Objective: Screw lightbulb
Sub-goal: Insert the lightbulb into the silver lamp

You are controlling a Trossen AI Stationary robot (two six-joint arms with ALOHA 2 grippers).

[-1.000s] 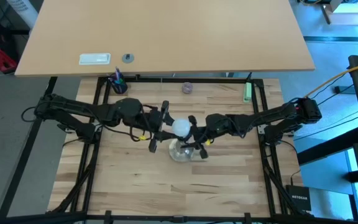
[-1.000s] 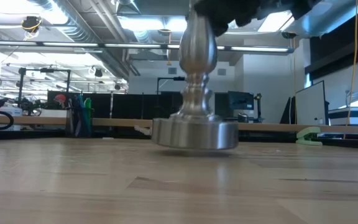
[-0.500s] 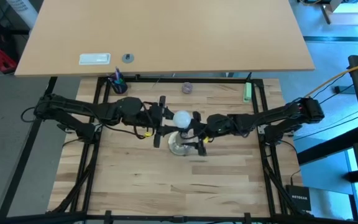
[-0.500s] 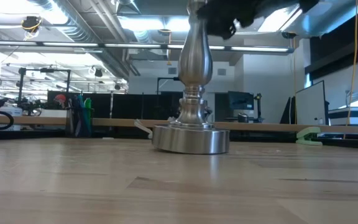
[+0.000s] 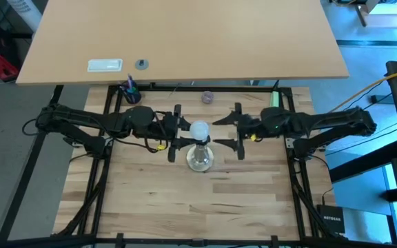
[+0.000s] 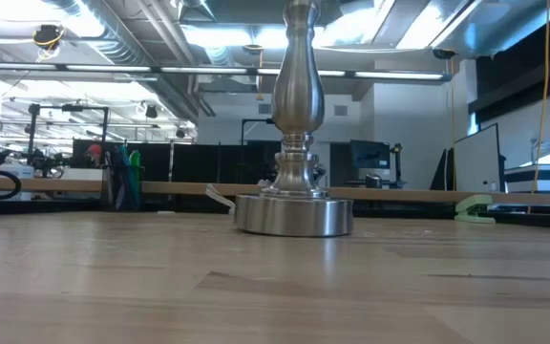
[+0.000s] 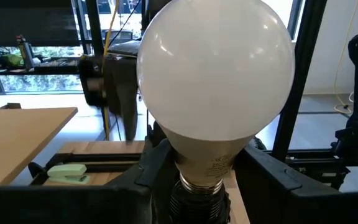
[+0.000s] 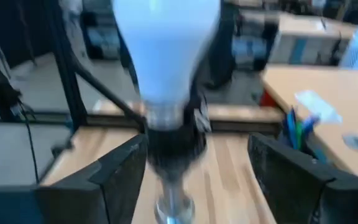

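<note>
1. Lightbulb (image 5: 200,130), small white frosted globe tapering to a narrow screw base, sits upright on top of the silvery metal stand (image 5: 200,158) with the round base and turned stem, near the middle of the light wooden slatted table (image 5: 150,200).
2. Screw base of the lightbulb (image 7: 199,186) sits at the dark socket on top of the stand; how deep it is threaded, cannot tell.
3. Left gripper (image 5: 176,131) is just beside the lightbulb on its left side in the high view, fingers apart, one on either side of the socket just under the lightbulb's neck.
4. Left wrist view: the two dark fingers (image 7: 157,165) flank the socket under the narrow neck; whether they press on it, cannot tell.
5. Right gripper (image 5: 238,131) is on the right of the lightbulb, clear of it and of the stand, fingers spread wide, nothing between them.
6. Right wrist view: lightbulb (image 8: 165,46) and stand straight ahead, beyond the open fingers (image 8: 120,171).
7. Low view: the stand (image 6: 294,205) rests flat on the table, base level, stem upright; the top goes out of frame, lightbulb and grippers not visible there.
8. Far edge of the table: small greyish round knob (image 5: 207,97) and a pale green stapler-like object (image 5: 273,102), both well apart from the stand.
9. Dark cup with pens (image 5: 130,91) stands at the far left corner of the table.
</note>
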